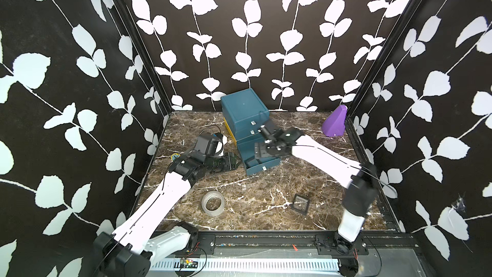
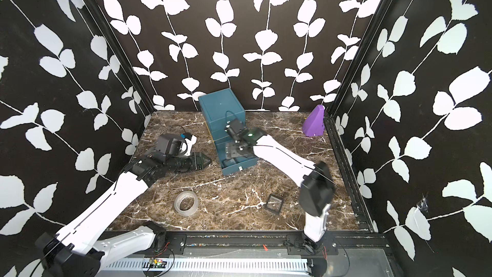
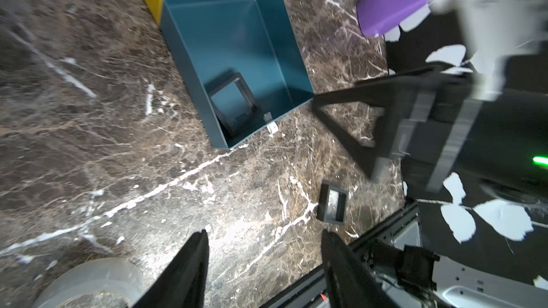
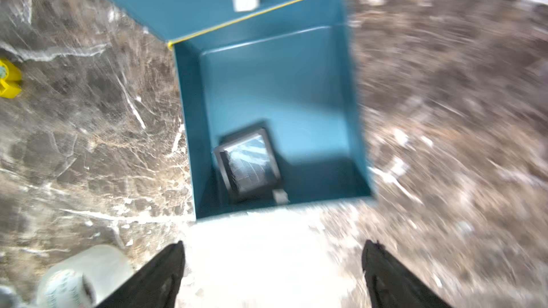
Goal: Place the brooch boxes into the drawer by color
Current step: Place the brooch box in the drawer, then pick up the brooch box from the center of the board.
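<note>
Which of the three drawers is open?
The bottom drawer: pulled out towards the front, with a black box lying inside. The top drawer and middle drawer are shut.

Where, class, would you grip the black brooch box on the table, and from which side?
Probably two opposite outer edges of the black brooch box, coming straight down from above: it lies flat and alone on the table, too low for a sideways approach.

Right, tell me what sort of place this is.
Probably a robot test cell, not a home: two white robot arms mounted on a black metal rail, black leaf-patterned backdrop panels on three sides, and a brown marble-print tabletop.
</note>
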`<state>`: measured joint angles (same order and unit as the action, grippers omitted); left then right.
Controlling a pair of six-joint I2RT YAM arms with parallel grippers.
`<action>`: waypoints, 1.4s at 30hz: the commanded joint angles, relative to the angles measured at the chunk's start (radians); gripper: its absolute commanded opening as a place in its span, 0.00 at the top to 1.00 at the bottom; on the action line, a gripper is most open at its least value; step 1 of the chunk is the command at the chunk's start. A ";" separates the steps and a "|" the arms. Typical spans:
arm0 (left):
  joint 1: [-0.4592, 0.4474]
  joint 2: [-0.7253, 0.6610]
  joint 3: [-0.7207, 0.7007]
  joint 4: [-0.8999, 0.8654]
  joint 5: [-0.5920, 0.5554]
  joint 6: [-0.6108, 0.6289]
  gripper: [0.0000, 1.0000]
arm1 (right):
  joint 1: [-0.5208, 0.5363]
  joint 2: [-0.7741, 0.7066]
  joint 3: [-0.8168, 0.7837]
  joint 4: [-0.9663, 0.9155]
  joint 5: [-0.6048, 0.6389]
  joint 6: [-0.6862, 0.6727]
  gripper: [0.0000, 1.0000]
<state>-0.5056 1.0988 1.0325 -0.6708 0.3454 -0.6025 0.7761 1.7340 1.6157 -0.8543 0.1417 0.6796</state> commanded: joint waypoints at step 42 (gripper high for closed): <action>-0.189 0.222 0.062 0.003 0.191 0.268 0.38 | -0.110 -0.285 -0.913 0.118 -0.318 0.577 0.13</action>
<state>-0.6930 1.3575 1.0863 -0.6777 0.5343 -0.3305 0.6582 1.4384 0.7223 -0.7589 -0.1696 1.2335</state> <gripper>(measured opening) 0.623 0.884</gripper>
